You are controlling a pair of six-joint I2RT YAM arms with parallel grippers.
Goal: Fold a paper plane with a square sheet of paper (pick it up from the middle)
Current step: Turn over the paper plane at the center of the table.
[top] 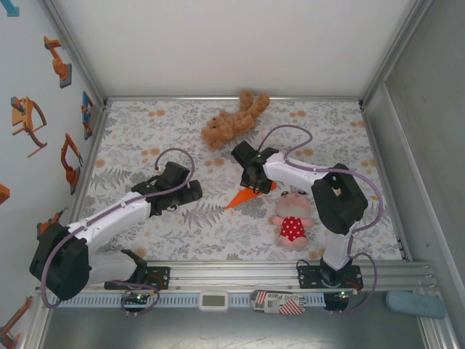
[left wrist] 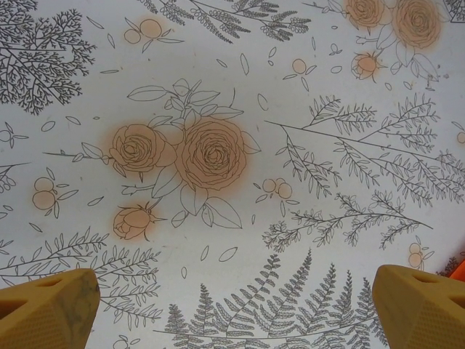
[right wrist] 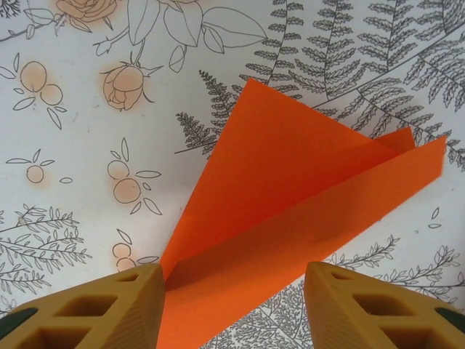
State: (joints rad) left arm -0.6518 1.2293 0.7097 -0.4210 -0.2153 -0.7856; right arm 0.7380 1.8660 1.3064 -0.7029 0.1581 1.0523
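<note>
Bright orange folded paper plane point(right wrist: 276, 189) is lying flat on the white floral-print table cloth point(top: 131, 138), about mid-table and slightly right of centre. In the top view its sharp point is aiming near-left. In the right wrist view two overlapping folded layers are showing, with a long crease running between them.

Right gripper point(right wrist: 232, 291) is sitting directly over the plane's far-right end. Its tan ribbed fingers point(right wrist: 109, 309) are partly open, one on each side of the paper, clamping nothing. Cannot tell if the fingertips are touching the sheet.

Pink doll in a red polka-dot dress point(top: 292, 220) is lying just right of the plane, on the near side, apart from it. Brown plush bear point(top: 234, 120) is lying farther back, beyond the right gripper and well apart from the plane.

Left gripper point(left wrist: 232, 305) is hanging over bare cloth to the left of the plane, near its point but apart. Its tan fingers point(left wrist: 51, 309) are spread wide, gripping nothing. In the left wrist view a sliver of orange is peeking in at the right edge, beside the right-hand finger.
</note>
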